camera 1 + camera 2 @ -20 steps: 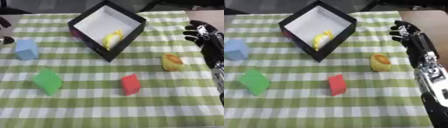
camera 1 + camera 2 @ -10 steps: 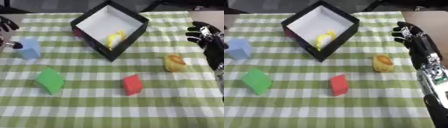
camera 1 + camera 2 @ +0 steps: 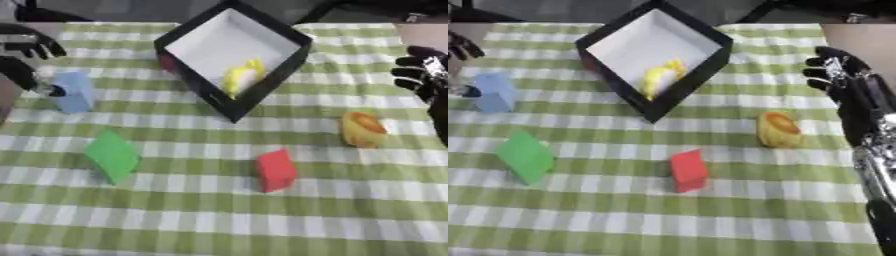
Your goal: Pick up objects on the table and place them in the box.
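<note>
the left hand point(image 3: 26, 55), fingers spread wide, flanks the blue block point(image 3: 74, 91) at the bench's left edge, apparently starting a grasp; next it must close and carry to the box point(image 3: 232, 52), while the right hand point(image 3: 842, 75) idles open.

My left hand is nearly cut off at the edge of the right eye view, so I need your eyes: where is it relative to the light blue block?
Observer: The left eye view shows more of it. The left hand is just left of the light blue block, at the edge of the checked tablecloth.
Operator: Are the fingers closed round the block?
Observer: No, they are spread open. One dark fingertip reaches the block's left side, but I cannot tell whether it touches.
</note>
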Controlling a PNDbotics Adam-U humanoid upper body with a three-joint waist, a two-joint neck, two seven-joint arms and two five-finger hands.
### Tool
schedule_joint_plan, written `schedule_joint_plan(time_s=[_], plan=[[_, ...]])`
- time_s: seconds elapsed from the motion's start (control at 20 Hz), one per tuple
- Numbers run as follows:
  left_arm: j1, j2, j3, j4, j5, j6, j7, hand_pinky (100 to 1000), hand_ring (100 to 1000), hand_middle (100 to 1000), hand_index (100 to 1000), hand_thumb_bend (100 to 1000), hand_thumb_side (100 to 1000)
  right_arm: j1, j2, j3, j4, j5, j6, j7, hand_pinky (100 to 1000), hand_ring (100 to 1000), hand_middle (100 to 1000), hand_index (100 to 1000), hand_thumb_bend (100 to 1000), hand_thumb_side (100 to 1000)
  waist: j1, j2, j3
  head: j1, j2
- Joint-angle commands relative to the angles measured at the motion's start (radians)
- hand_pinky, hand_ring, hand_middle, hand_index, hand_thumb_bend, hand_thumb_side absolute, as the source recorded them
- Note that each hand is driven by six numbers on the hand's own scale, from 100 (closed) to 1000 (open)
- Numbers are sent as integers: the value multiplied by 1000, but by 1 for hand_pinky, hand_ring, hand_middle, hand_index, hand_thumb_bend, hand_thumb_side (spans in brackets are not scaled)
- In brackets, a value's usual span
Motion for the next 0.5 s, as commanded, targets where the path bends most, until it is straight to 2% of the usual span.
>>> schedule_joint_plan(time_s=[0.05, 0.25, 0.5], plan=[[-30, 9, 21, 14, -22, -12, -1, 865, 858, 840, 898, 541, 278, -13, -13, -5, -11, 5, 0, 3, 829, 774, 711, 820, 100, 666, -8, 3, -2, 9, -13], [-37, -4, 33, 31, -70, -15, 26, 860, 856, 840, 899, 570, 210, -13, -10, -4, -11, 6, 0, 4, 829, 774, 712, 820, 100, 668, -8, 8, -7, 14, -17], [-48, -24, 56, 61, -113, -14, 64, 861, 856, 840, 898, 556, 208, -17, -6, -4, -10, 7, 1, 5, 829, 774, 712, 820, 100, 669, -8, 15, -15, 20, -23]])
